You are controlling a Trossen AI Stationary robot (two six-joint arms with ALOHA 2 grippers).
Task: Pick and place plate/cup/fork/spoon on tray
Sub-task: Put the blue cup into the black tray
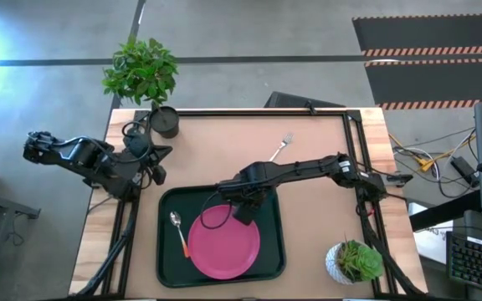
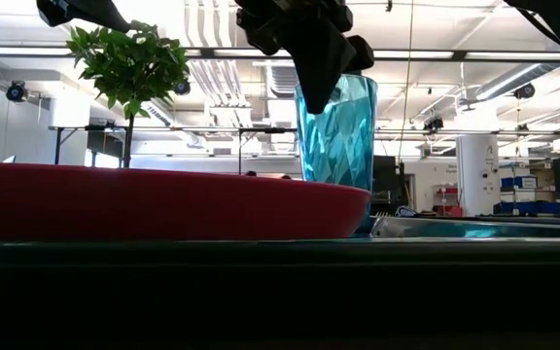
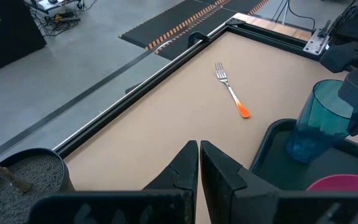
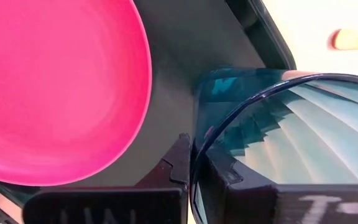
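Note:
The dark tray lies at the table's near middle. On it are the pink plate and, left of the plate, the orange-handled spoon. The fork lies on the bare table beyond the tray and also shows in the left wrist view. My right gripper is over the tray's far part, shut on the teal cup, which stands upright next to the plate's far rim. My left gripper waits shut and empty at the table's left, beyond the tray's far left corner. My right gripper holds the cup by its top rim, one finger inside the cup and one outside. The fingers come from above, pointing down. The cup stands upright, its base at the tray's floor; whether it rests there I cannot tell.
A leafy plant in a dark pot stands at the table's far left corner, close to my left gripper. A small plant in a white pot stands at the near right. Bare table lies beyond the tray around the fork.

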